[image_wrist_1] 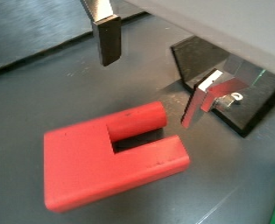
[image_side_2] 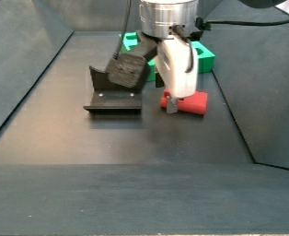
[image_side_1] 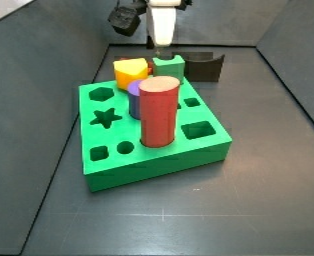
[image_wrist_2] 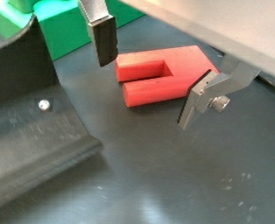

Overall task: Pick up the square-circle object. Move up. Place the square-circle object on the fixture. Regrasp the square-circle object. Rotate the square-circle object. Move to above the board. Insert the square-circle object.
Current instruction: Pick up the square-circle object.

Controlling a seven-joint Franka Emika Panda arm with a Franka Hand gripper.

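End effector (image_wrist_1: 150,87) hangs low over the dark floor, just beside the fixture (image_wrist_1: 207,61). In both wrist views its two silver fingers (image_wrist_1: 106,39) stand wide apart with nothing between the pads, so it holds nothing. Directly below the gap lies the square-circle object (image_wrist_1: 99,157), a red flat-sided piece resting on the floor with a deep slot cut into one edge; it does not touch either finger. In a side view the same red piece (image_side_2: 191,103) sits at the foot of the end effector (image_side_2: 172,88), with the fixture (image_side_2: 114,89) beside it and well clear of the board (image_side_2: 206,57) behind. In a side view the board (image_side_1: 146,168) shows what it carries: a tall red cylinder (image_side_1: 160,110) stands upright in a hole near its front edge and a purple piece near its middle, while a yellow piece (image_side_1: 129,70) and a small green block (image_side_1: 169,68) sit at its far edge. The star hole (image_side_1: 106,117), hexagon hole (image_side_1: 101,93) and square hole (image_side_1: 197,130) are unfilled. A corner of the board (image_wrist_2: 64,31) also shows in a wrist view beyond the fixture (image_wrist_2: 35,131).
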